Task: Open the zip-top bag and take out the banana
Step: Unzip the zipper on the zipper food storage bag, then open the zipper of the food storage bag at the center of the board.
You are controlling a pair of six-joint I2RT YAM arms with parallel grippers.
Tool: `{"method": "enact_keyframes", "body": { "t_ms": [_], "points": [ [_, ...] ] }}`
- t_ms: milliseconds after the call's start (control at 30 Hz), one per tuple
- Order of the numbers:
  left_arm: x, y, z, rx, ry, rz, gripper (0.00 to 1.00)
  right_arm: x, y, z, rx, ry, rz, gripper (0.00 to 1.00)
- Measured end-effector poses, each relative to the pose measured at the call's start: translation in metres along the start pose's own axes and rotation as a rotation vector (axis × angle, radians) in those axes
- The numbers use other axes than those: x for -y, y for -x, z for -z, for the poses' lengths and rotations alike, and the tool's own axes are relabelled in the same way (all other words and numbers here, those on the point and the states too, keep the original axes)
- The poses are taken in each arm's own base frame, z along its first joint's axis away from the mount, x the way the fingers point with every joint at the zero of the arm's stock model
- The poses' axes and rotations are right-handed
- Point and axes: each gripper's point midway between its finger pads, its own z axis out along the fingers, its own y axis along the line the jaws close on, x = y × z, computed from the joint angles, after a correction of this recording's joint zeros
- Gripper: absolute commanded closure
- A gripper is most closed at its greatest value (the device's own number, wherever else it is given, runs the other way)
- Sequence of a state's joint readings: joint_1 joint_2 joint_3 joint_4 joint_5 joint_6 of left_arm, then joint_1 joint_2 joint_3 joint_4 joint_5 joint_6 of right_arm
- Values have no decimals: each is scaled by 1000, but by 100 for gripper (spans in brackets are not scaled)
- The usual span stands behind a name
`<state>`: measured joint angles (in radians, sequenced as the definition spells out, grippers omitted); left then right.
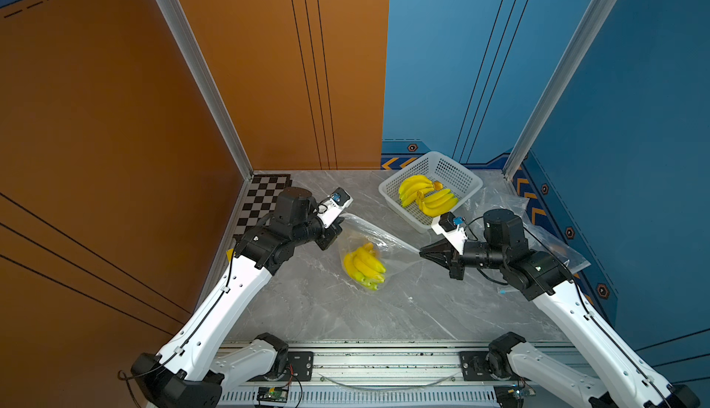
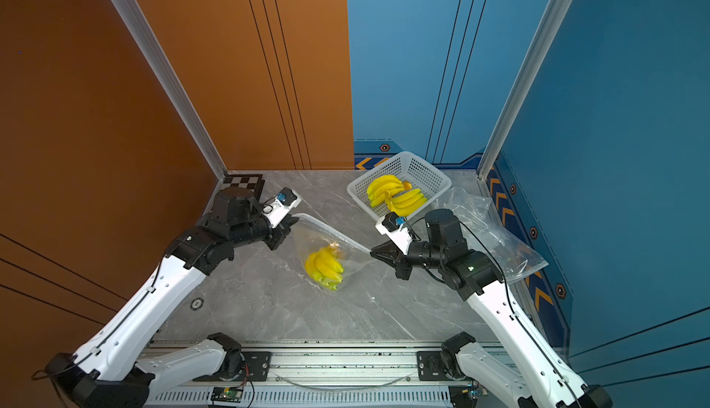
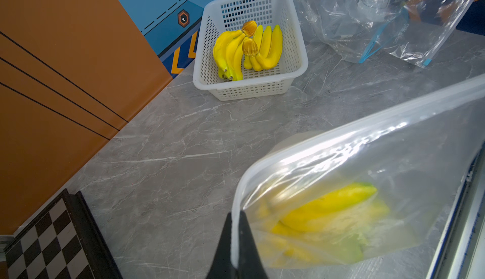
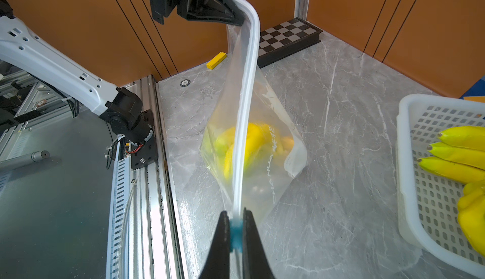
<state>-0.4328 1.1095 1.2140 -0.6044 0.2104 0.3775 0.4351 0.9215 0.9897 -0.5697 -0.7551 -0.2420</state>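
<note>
- A folded chessboard (image 1: 261, 202) lies in the far left corner of the grey marble surface (image 1: 326, 310), against the orange wall.
- The left arm (image 1: 238, 283) reaches in from the left. Its jaws are pressed together on the left end of the zip-top bag (image 1: 355, 239), pinching the white zip strip (image 3: 237, 199) at the corner.
- The clear bag hangs between the two arms near the middle of the surface, with its zip edge pulled into a line from one pair of jaws to the other.
- Inside the bag, low down, sits the banana (image 1: 363, 266), a yellow bunch with green tips. It is wholly within the plastic.
- From here I cannot tell whether any of the zip has parted.
- The right arm (image 1: 568, 310) comes in from the right. Its jaws are closed tight on the blue slider (image 4: 236, 231) at the right end of the zip strip.
- Behind the right arm's jaws stands a white mesh basket (image 1: 453, 173), holding two more yellow banana bunches (image 1: 426, 195) side by side.
- Just right of the basket, crumpled clear bags (image 3: 380, 23) lie against the blue wall; they look empty.
</note>
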Motion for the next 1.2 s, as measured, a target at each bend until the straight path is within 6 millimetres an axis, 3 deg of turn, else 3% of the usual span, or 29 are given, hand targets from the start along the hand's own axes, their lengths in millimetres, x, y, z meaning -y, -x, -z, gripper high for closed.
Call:
{"method": "enact_keyframes", "body": {
  "t_ms": [133, 233, 333, 633, 933, 1100, 1200],
  "points": [
    [2, -1, 0, -4, -11, -1, 100, -3, -2, 3, 0, 0, -4, 93],
    [9, 1, 1, 9, -50, -31, 100, -5, -4, 4, -7, 2, -20, 63],
    [22, 5, 4, 39, -111, -87, 100, -6, -6, 4, -16, 7, -34, 53],
    [76, 3, 10, 44, -281, -272, 100, -10, 17, -14, -42, 63, -12, 52],
    [107, -11, 4, 1, -373, -344, 100, 1, 0, -48, -145, 82, -15, 53],
    [129, -28, -11, -62, -432, -389, 100, 7, -4, -51, -162, 62, -11, 53],
    [132, -37, -16, -95, -432, -417, 100, 5, -7, -53, -166, 67, -10, 53]
  ]
}}
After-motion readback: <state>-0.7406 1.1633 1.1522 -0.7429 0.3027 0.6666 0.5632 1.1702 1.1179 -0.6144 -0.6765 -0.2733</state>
